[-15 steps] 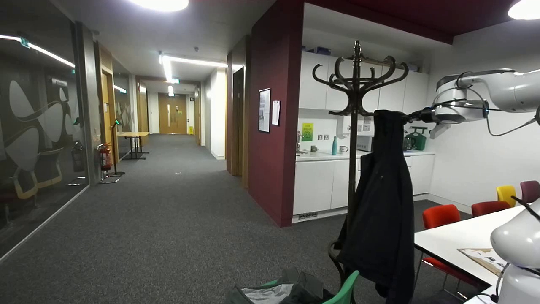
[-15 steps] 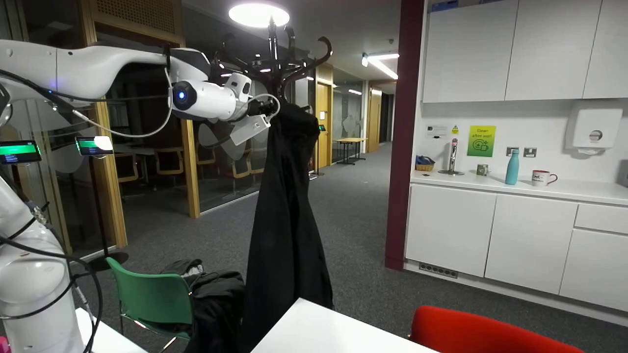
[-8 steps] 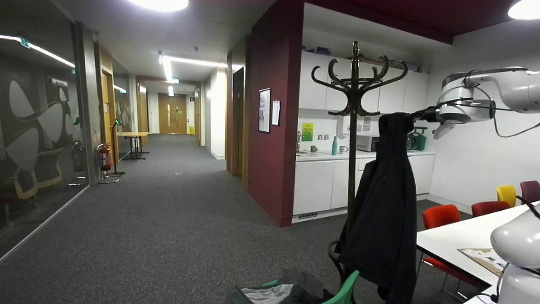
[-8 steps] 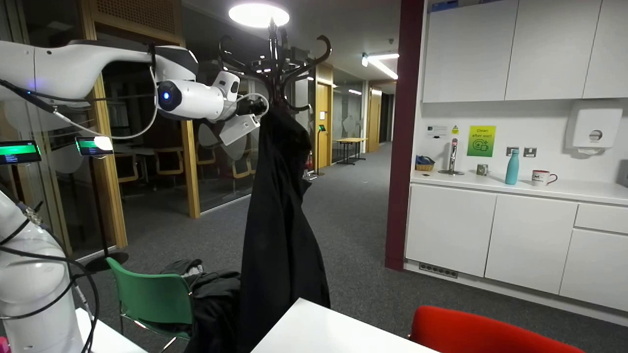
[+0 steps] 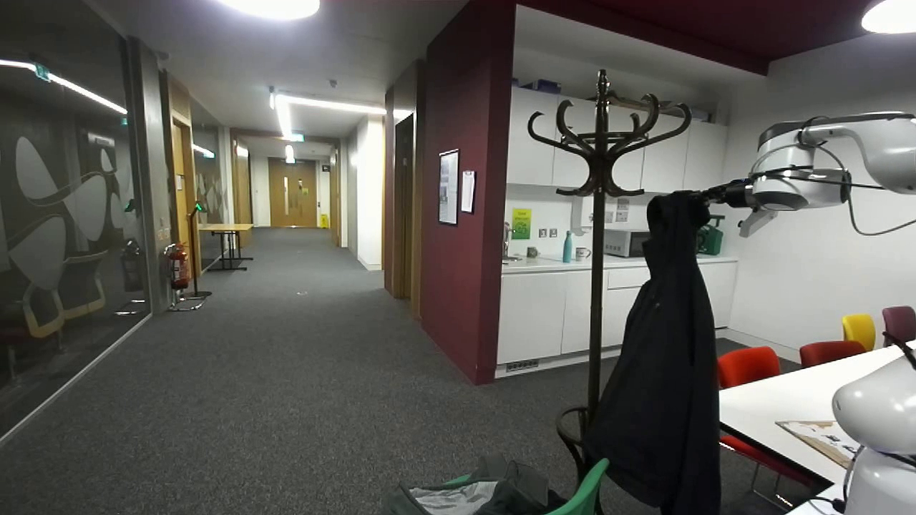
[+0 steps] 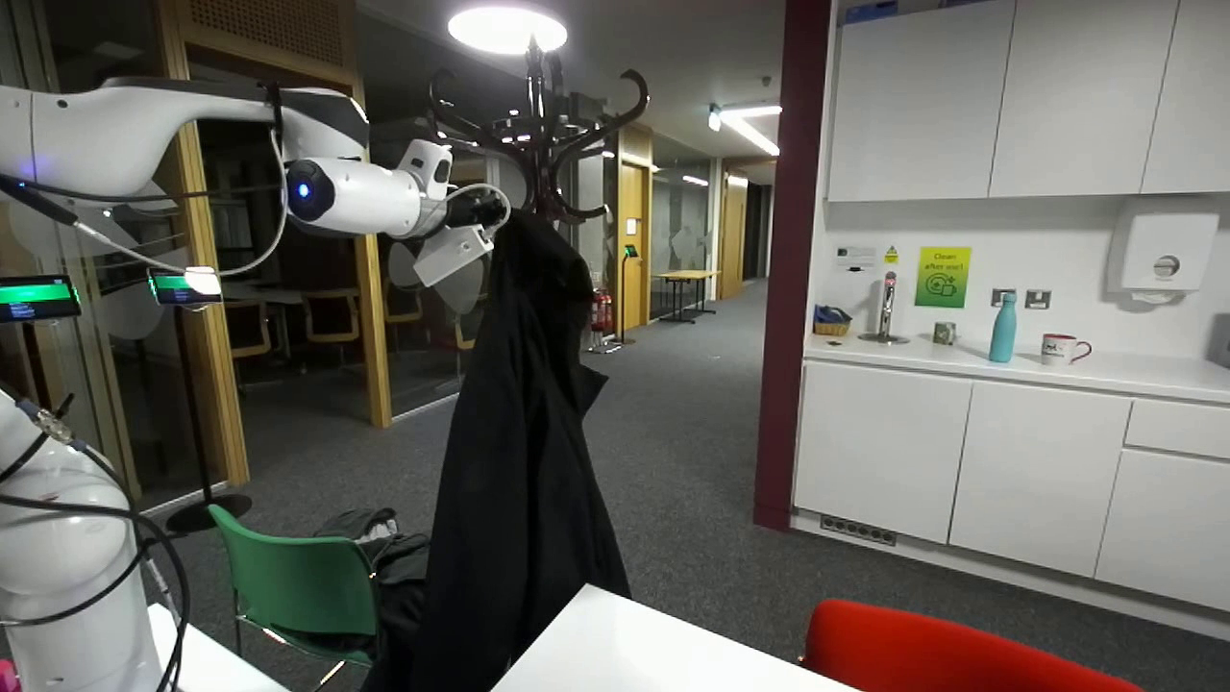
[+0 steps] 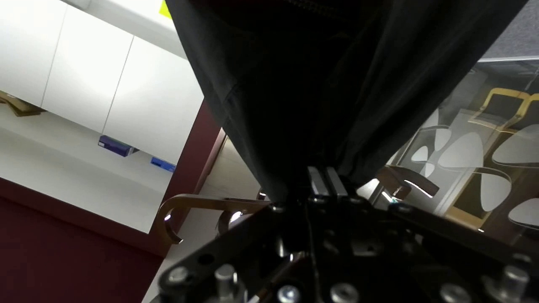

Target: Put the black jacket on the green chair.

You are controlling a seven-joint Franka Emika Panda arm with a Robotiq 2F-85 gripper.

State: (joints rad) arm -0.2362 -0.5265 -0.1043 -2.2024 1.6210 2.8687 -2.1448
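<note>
My gripper [image 7: 324,181] is clamped on the black jacket [image 5: 662,357], the two fingers close together with the dark cloth gathered at their tips. The jacket hangs from me by its top, long axis nearly vertical: bunched narrow at my grip, it points downward and widens toward the hem. In an exterior view I hold it just right of the coat stand [image 5: 597,307], its top below the curved hooks and its lower left edge overlapping the stand's foot ring; whether cloth and ring touch, I cannot tell. The very bottom runs out of sight.

The green chair [image 6: 303,586] is left of the coat stand in an exterior view, with a dark fabric heap [image 6: 399,562] on it. Grey carpet [image 5: 322,372] spreads around the stand's foot. In both exterior views the white table [image 6: 653,644] lies mostly right of the stand, a red chair [image 5: 748,366] beside it. Behind the stand I see white cupboards [image 5: 531,315], and left of the stand a maroon wall [image 5: 458,236]. Well right of the stand in an exterior view, a teal bottle [image 6: 1003,329] stands on the counter [image 6: 1124,370].
</note>
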